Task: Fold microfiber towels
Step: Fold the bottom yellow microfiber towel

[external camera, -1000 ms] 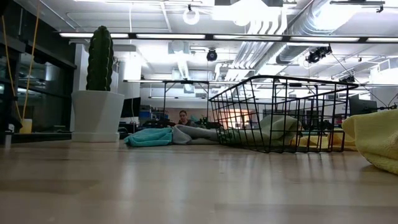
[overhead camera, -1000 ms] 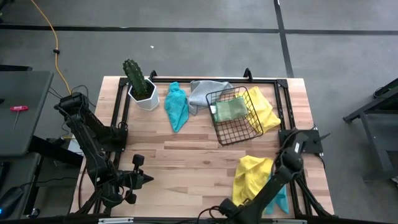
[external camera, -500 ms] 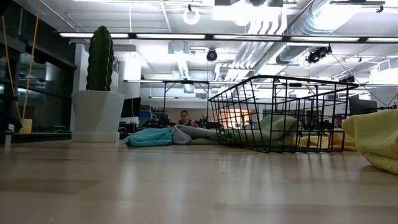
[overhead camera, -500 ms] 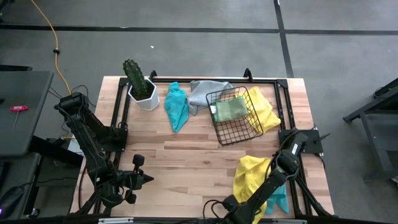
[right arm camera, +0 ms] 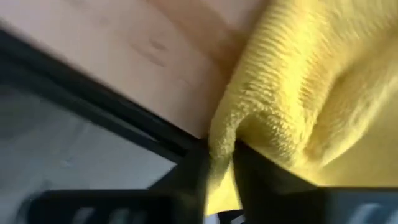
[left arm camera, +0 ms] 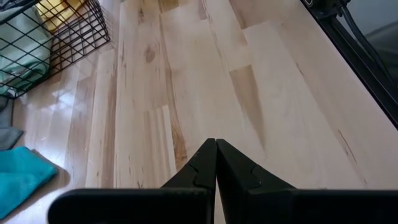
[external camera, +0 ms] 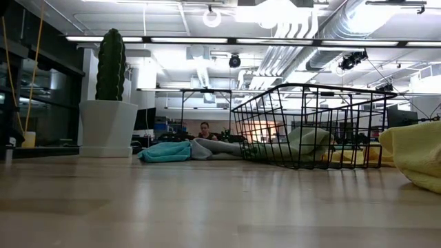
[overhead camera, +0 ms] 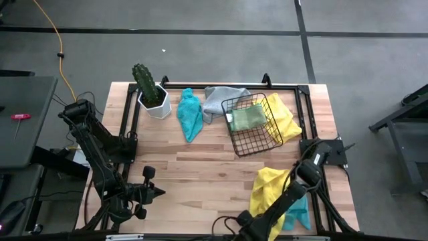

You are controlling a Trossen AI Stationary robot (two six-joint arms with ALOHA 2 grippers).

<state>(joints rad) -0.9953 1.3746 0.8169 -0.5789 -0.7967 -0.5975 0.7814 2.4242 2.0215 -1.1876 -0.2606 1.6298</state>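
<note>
Your right gripper [right arm camera: 217, 163] has closed since a second ago, pinching the yellow towel [overhead camera: 269, 191] at the table's [overhead camera: 200, 174] front edge just right of the middle. Your left gripper [left arm camera: 216, 163] waits shut near the front left corner.

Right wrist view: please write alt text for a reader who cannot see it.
The right gripper has its dark fingers closed on a fold of a yellow microfiber towel, near the edge of the wooden table.

Yellow towel [overhead camera: 269, 189], teal towel [overhead camera: 190, 114], grey towel [overhead camera: 217, 99], black wire basket [overhead camera: 254, 125], green cactus [overhead camera: 144, 80]
</note>
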